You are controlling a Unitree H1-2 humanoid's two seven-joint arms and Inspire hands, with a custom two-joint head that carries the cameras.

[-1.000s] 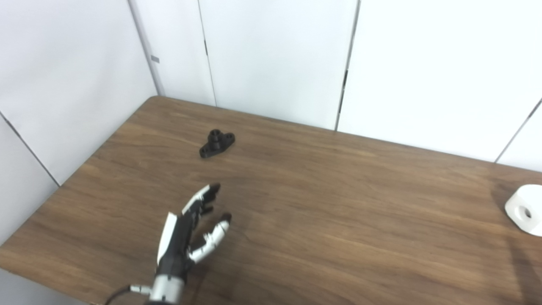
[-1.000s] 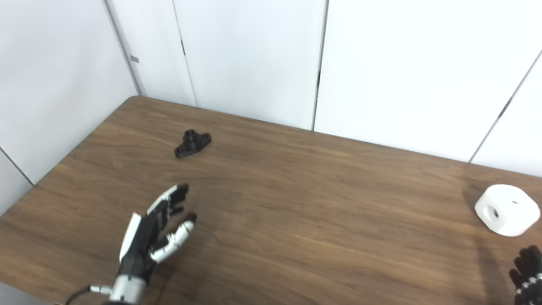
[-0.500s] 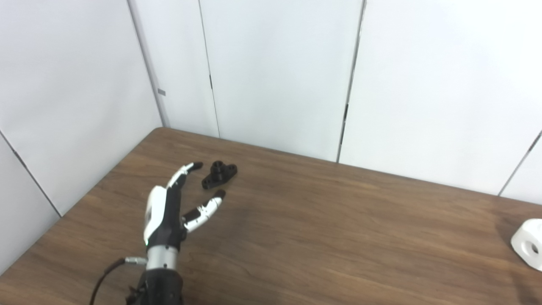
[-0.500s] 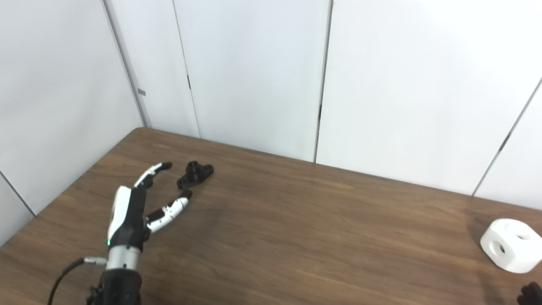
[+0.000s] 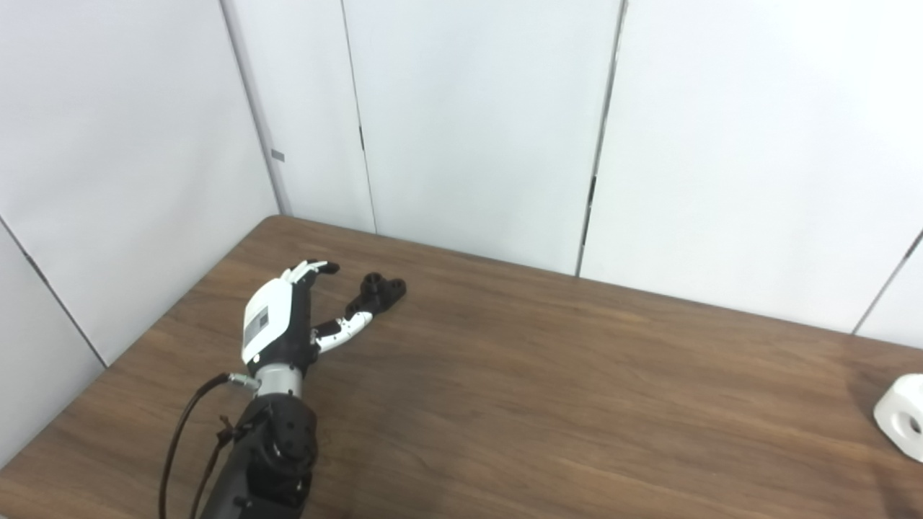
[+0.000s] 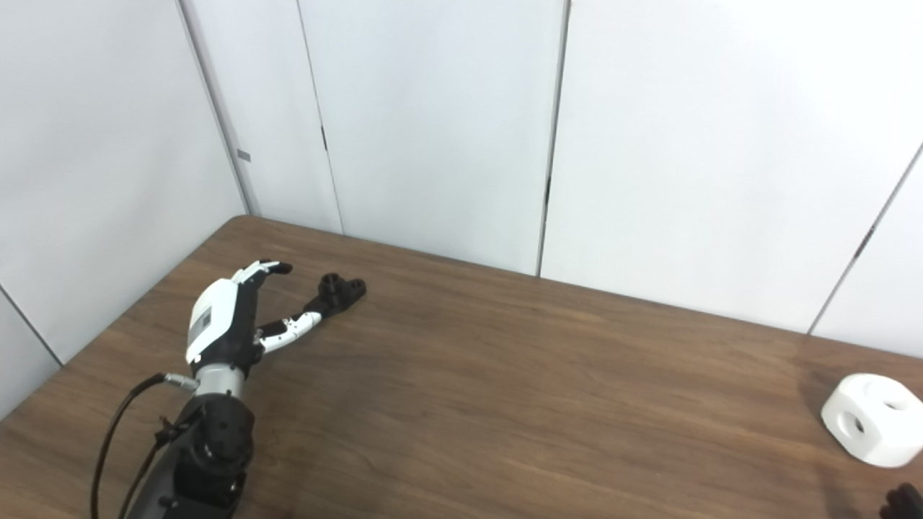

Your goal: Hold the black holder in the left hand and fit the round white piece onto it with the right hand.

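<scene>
On the brown wooden worktop (image 5: pixel 548 389), the left hand (image 5: pixel 277 328) reaches toward 1 o'clock, fingers apart and holding nothing. Its thumb tip lies at the near end of the black holder (image 5: pixel 378 292); whether they touch cannot be told. The round white piece (image 5: pixel 901 418) sits at the frame's 3 o'clock edge, partly cut off, well apart.

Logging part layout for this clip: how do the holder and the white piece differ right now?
The holder is black, flat and small, far left on the table; the white piece is chunky and sits far right. The open left hand has its thumb by the holder; the right hand, barely in view, is short of the white piece. Both rest ungrasped.
</scene>
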